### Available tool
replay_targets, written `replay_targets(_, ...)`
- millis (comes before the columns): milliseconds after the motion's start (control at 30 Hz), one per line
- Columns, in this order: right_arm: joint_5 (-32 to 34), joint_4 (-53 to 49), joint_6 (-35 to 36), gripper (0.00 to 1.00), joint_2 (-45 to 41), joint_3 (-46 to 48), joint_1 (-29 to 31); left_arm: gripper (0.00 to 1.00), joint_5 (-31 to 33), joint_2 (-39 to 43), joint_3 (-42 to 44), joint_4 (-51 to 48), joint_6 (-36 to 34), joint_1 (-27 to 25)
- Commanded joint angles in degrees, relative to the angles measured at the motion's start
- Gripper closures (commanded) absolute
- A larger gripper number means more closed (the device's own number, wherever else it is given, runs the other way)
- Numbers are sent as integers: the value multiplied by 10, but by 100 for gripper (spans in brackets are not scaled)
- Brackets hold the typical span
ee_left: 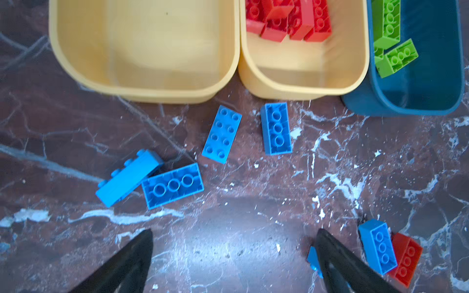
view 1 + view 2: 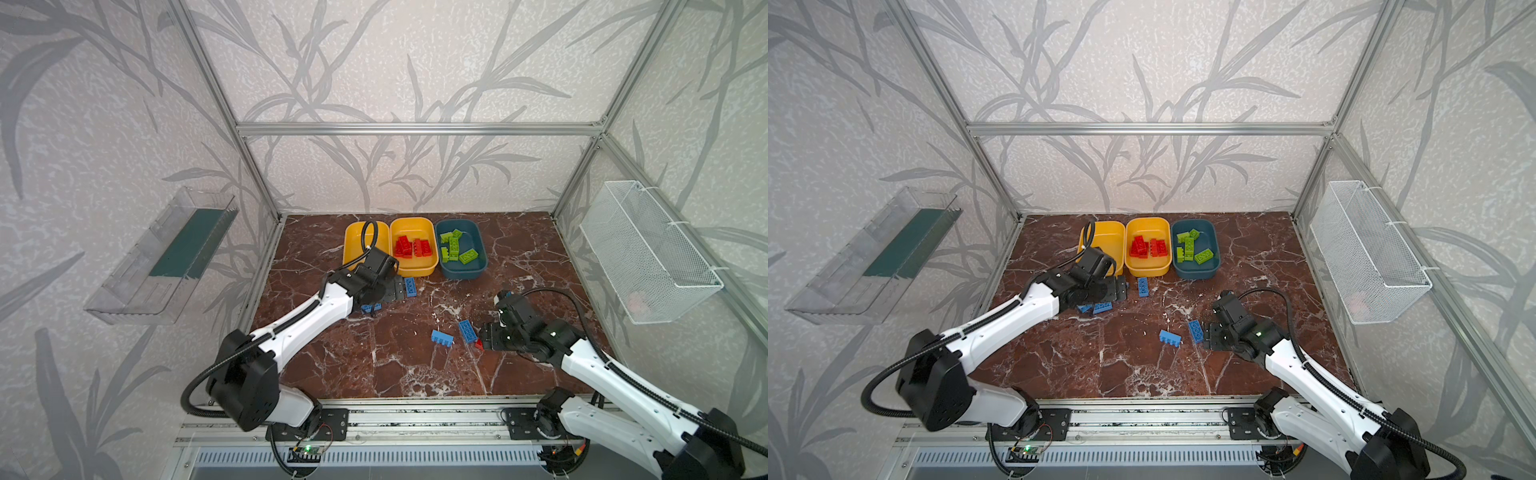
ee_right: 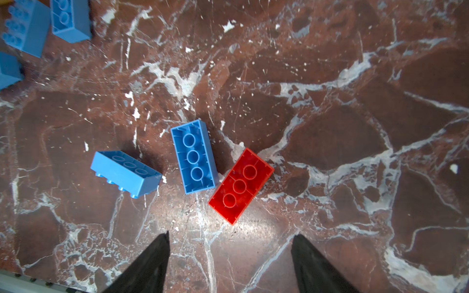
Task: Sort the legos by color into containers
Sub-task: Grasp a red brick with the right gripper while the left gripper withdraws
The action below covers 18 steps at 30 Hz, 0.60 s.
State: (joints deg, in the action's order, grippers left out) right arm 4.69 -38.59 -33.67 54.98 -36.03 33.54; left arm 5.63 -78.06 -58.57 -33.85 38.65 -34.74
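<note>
Three containers stand in a row at the back: an empty yellow tub [image 2: 355, 241], a yellow tub [image 2: 415, 270] with red legos [image 2: 411, 247], and a teal tub [image 2: 463, 272] with green legos [image 2: 455, 247]. My left gripper [image 2: 399, 289] hangs open just in front of the tubs, over bare marble [image 1: 234, 232]. Several blue legos [image 1: 222, 134] lie loose between it and the tubs. My right gripper [image 2: 486, 337] is open and empty [image 3: 231, 234]. Just ahead of its fingertips lie a red lego [image 3: 241, 186] upside down and two blue legos [image 3: 193, 157].
A clear plastic tray [image 2: 162, 257] hangs on the left wall and a white mesh basket [image 2: 648, 253] on the right wall. Aluminium posts frame the cell, and a metal rail [image 2: 415, 415] runs along the front edge of the marble table.
</note>
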Motion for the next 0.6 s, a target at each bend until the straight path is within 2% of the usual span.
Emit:
replay_targets(0,22,16,-25,28,6,12,-5,1,34,60,48,21,29,-8)
replay_targets(267,16,77,-86,30,35,32,-25,1,50,139,101,10,26,-9)
replay_targets(567,-1,120,-99,32,133,17,-56,1,68,161,112,-3,23,-8)
